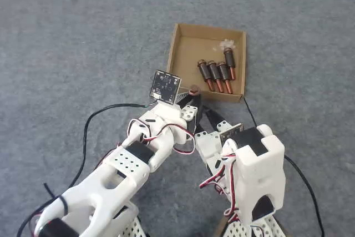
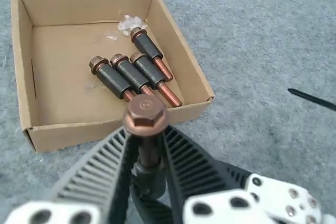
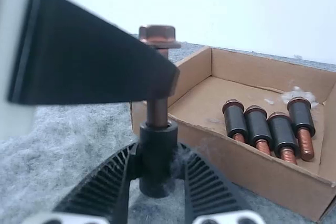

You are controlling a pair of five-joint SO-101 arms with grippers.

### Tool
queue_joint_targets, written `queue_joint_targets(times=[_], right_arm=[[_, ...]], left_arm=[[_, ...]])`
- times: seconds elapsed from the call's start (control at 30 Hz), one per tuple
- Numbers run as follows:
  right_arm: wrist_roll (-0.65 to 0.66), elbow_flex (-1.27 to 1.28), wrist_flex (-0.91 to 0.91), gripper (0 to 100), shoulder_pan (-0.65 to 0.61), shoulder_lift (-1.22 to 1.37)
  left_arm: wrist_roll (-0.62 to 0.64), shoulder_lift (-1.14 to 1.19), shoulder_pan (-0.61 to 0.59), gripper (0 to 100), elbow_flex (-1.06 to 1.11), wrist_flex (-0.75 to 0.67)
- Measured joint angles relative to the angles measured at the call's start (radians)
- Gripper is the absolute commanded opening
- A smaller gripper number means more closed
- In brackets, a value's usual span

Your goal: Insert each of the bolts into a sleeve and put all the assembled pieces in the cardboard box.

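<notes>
Toward the far edge of your grey surface (image 1: 66,37), a little right of centre, lies the box (image 1: 176,48). Four assembled pieces (image 1: 215,75) lie in its right half, and a white scrap (image 1: 226,43) sits in its far right corner.

Just outside the box's near wall, your left fingers (image 2: 118,156) pinch a bolt (image 2: 145,116) upright by the shaft under its head. Your right fingers (image 3: 113,182) are pressed on a black sleeve (image 3: 155,163) directly beneath. The bolt's shaft enters the sleeve's top, and bare shaft shows between head and sleeve.

The right wrist view gives you that joint side-on, though one left finger crosses in front of the upper shaft as a large dark slab. The left wrist view looks down on the hexagonal head, with the sleeve mostly hidden between the fingers. In the high view both arms meet in front of the box, and the left arm's camera board (image 1: 165,87) covers the box's near left corner. A black cable (image 1: 250,116) runs over the surface from near the box's near right corner past the right arm.
</notes>
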Motion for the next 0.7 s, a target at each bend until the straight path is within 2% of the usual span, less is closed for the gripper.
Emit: queue_joint_targets(times=[0.5,0.7], right_arm=[[0.002,0.0,0.0,0.6,0.0,0.0],[0.002,0.0,0.002,0.6,0.0,0.0]], left_arm=[[-0.015,-0.006,0.057,1,0.049,0.005],[-0.173,-0.018,0.049,1,0.066,0.005]])
